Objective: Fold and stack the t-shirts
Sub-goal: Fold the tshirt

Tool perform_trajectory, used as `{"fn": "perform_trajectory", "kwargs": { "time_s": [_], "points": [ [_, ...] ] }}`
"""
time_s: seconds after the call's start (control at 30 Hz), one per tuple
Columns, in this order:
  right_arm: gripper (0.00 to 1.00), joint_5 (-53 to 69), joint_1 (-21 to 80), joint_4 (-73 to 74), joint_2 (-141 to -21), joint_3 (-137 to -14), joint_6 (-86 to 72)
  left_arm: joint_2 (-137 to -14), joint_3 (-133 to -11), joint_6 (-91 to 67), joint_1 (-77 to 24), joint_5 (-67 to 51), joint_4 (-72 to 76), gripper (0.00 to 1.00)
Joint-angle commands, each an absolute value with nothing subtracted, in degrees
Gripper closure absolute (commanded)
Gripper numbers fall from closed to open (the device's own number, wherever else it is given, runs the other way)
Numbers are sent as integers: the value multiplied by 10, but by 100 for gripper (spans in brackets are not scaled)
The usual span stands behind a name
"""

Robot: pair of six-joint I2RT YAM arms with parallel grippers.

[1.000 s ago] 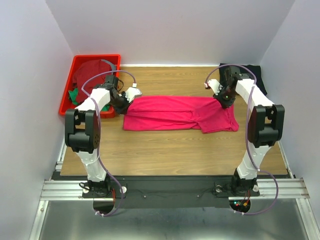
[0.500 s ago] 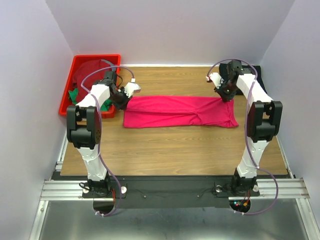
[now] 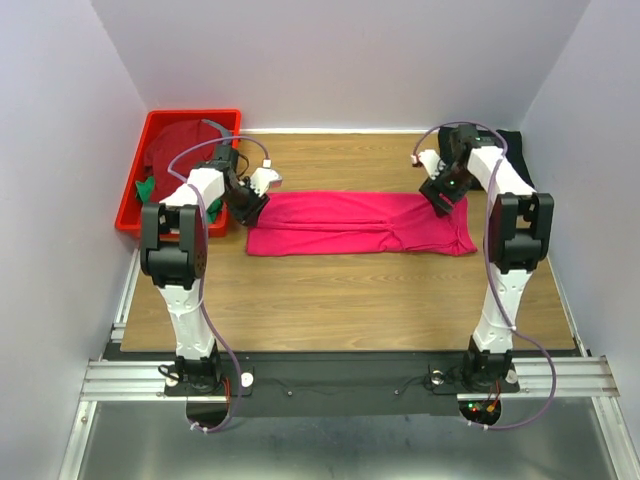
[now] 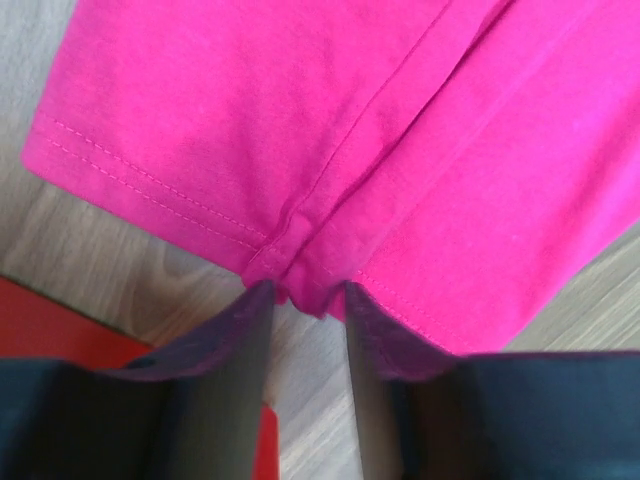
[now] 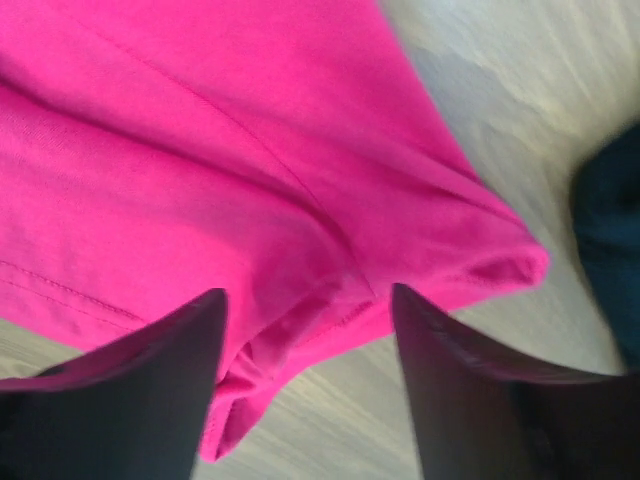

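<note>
A bright pink-red t-shirt (image 3: 360,222) lies folded into a long flat strip across the middle of the wooden table (image 3: 350,290). My left gripper (image 3: 250,200) is at the middle of the strip's left end. In the left wrist view it (image 4: 306,290) is open, with the hem (image 4: 300,285) just at the fingertips. My right gripper (image 3: 445,195) is at the far right end, open wide (image 5: 308,295) above the shirt's bunched corner (image 5: 300,320). A black t-shirt (image 3: 515,150) lies at the back right. A dark red t-shirt (image 3: 180,145) and a green one (image 3: 148,190) are in the bin.
The red plastic bin (image 3: 135,215) stands at the back left, close behind my left arm; its edge (image 4: 60,325) shows in the left wrist view. The black shirt (image 5: 610,220) lies just right of my right gripper. White walls close in the table on three sides.
Both grippers have opened and let go of the pink-red shirt. Before that, the loose flap at the lower right was drawn back, so the shirt now lies as an even strip.
</note>
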State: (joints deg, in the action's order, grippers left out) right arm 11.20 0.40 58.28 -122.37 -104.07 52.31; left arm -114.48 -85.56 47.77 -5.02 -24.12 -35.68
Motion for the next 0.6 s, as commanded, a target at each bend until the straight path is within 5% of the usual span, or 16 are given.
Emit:
{"fn": "perform_trajectory", "kwargs": {
  "time_s": [0.0,0.17,0.33,0.57],
  "points": [
    [24,136,-38,618,-1192,-1094,471,-1092,-879,466,-43,-242,-375,52],
    [26,199,-101,726,-1189,-1131,432,-1033,-831,483,-41,-244,-396,51],
    [37,219,-134,723,-1130,-1004,418,-999,-770,479,-41,-250,-398,51],
    [36,204,-134,660,-1102,-919,366,-987,-716,463,-46,-252,-381,43]
  ]
}}
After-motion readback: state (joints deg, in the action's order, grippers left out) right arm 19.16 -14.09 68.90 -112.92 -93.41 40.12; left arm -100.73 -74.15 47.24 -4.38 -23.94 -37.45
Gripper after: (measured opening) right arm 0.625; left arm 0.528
